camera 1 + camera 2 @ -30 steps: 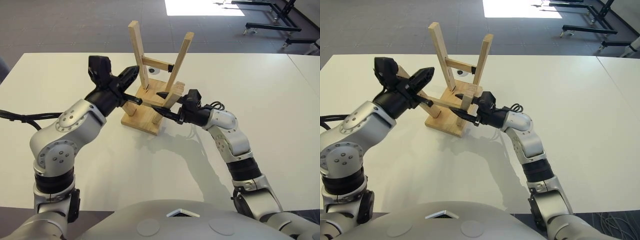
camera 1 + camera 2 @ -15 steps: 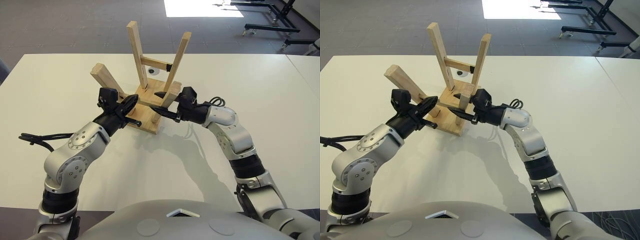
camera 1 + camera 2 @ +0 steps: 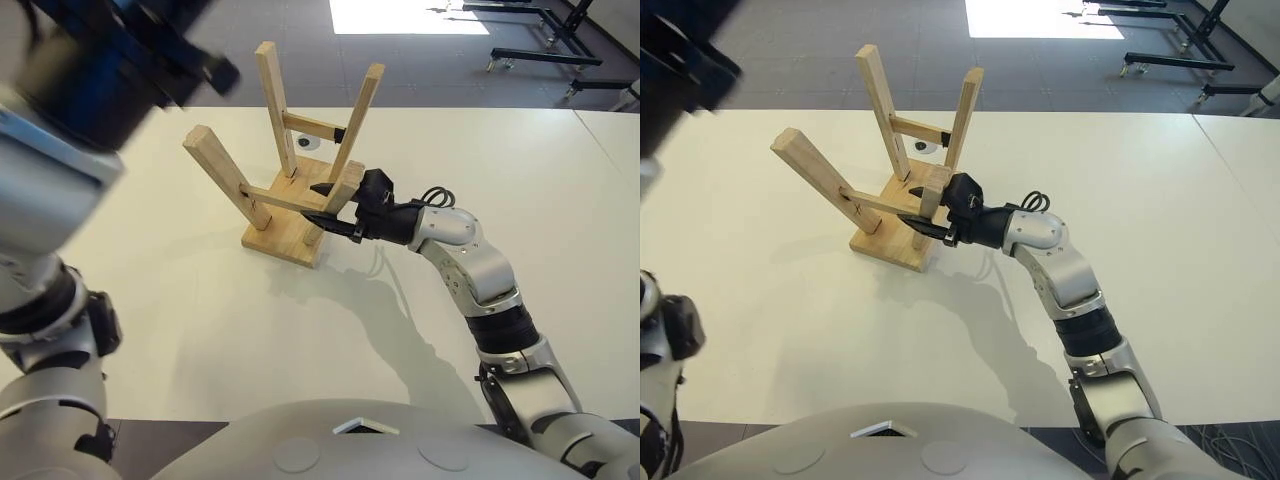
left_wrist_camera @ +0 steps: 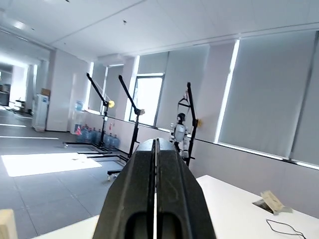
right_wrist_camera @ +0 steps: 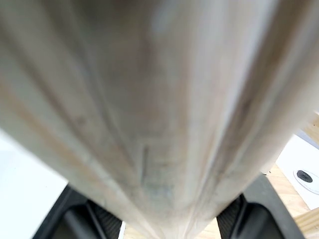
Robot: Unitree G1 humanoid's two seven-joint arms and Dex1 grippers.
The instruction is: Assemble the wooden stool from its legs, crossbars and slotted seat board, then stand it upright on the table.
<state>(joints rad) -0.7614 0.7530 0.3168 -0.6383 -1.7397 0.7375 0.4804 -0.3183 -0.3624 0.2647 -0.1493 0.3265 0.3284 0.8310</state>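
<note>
1. The stool lies upside down on the white bench [image 3: 200, 330], a little above the middle of the head view. Its seat board [image 3: 280, 240] is flat on the surface and the legs point up.
2. Two tall legs [image 3: 275, 100] [image 3: 360, 115] rise from the far side of the board. A short upper crossbar [image 3: 312, 127] joins them.
3. A third leg [image 3: 222, 170] leans outward toward the upper left. A lower crossbar [image 3: 280, 200] runs from it toward the right side of the board.
4. The right gripper [image 3: 332, 207] sits at the board's right edge, just right of centre. It is closed around the front leg [image 5: 149, 99], with one black finger above it and one below. In the right wrist view the fingers [image 5: 79, 221] flank the wood on both sides.
5. The left arm is raised in the upper left corner of the head view, well apart from the stool.
6. In the left wrist view the left gripper [image 4: 156, 144] has its two fingers pressed flat together. It has hold of nothing and points out into the room.
</note>
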